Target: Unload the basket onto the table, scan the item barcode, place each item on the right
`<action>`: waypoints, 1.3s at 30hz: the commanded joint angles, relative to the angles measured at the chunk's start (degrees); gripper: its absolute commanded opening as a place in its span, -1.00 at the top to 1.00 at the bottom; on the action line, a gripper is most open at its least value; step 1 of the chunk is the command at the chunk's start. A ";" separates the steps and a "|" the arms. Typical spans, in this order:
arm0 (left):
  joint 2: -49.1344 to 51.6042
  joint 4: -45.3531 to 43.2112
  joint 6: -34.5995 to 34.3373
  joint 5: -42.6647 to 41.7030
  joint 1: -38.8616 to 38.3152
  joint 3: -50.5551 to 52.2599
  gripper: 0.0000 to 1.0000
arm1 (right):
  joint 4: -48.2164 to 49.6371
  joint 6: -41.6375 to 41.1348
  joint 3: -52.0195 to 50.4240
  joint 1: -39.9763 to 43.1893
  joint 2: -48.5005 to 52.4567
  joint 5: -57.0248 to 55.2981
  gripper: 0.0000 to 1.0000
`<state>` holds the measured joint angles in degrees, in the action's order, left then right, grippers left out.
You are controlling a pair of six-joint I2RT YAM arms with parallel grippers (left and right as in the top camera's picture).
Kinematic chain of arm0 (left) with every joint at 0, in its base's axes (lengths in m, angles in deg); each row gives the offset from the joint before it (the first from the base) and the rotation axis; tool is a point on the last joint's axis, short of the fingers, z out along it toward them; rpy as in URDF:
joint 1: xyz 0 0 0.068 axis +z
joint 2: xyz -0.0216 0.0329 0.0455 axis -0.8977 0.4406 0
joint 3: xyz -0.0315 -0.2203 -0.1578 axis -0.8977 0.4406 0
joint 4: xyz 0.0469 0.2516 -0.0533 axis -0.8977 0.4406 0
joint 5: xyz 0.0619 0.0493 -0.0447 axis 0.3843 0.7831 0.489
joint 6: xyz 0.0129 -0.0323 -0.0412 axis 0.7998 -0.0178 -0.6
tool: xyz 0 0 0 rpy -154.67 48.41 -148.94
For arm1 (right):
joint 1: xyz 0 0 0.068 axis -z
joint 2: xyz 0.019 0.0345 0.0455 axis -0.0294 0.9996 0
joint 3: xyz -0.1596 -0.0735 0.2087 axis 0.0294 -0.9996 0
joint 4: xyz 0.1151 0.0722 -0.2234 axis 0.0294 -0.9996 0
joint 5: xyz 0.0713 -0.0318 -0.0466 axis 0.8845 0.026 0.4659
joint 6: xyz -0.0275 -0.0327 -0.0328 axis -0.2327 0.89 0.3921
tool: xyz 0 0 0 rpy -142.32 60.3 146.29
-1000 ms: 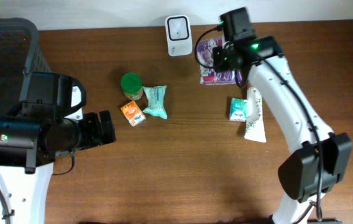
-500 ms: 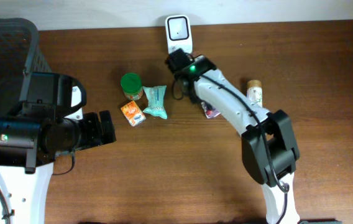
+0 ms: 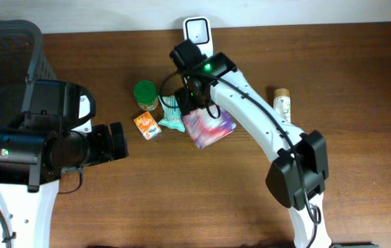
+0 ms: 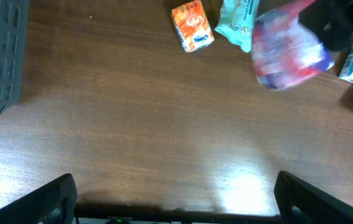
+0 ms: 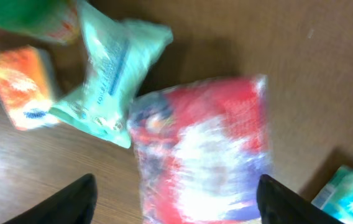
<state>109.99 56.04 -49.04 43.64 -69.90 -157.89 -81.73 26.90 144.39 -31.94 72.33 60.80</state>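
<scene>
We are noting the right gripper [image 5: 176,182] swung left from the upper right, jaws now spreading wide. The blurred red-purple-white plastic packet [image 3: 210,128] is showing loose mid-frame, just beside the teal plastic pouch [image 3: 172,114]. The left gripper [image 4: 175,179] is staying wide open and empty.

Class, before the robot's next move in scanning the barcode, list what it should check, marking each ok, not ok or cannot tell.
1. The right claw is open above the purple packet: ok.
2. The purple packet lies settled: cannot tell, it is blurred.
3. Its barcode faces up: cannot tell.
4. The scanner is in sight beyond the packet: ok.
5. The left claw is open, touching nothing: ok.
</scene>
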 commanded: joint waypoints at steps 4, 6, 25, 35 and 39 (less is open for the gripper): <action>-0.55 -0.07 0.48 0.37 0.09 -0.15 -0.98 | -1.90 6.73 2.36 11.19 -0.48 2.78 -0.68; -0.55 -0.09 0.48 0.37 0.09 -0.15 -0.98 | -2.67 16.39 0.83 15.82 -0.09 15.87 -0.56; -0.55 -0.07 0.48 0.37 0.09 -0.15 -0.98 | 19.30 19.61 -28.94 20.74 1.92 37.20 0.79; -0.55 -0.07 0.48 0.39 0.09 -0.15 -0.98 | 19.34 4.31 -13.29 22.47 -6.36 35.04 0.92; -0.55 -0.07 0.48 0.39 0.09 -0.15 -0.98 | 30.34 -2.08 -12.11 22.77 -6.12 35.23 0.92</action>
<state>109.99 56.04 -49.04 43.64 -69.90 -157.89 -56.22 29.28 131.59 -9.47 67.28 96.10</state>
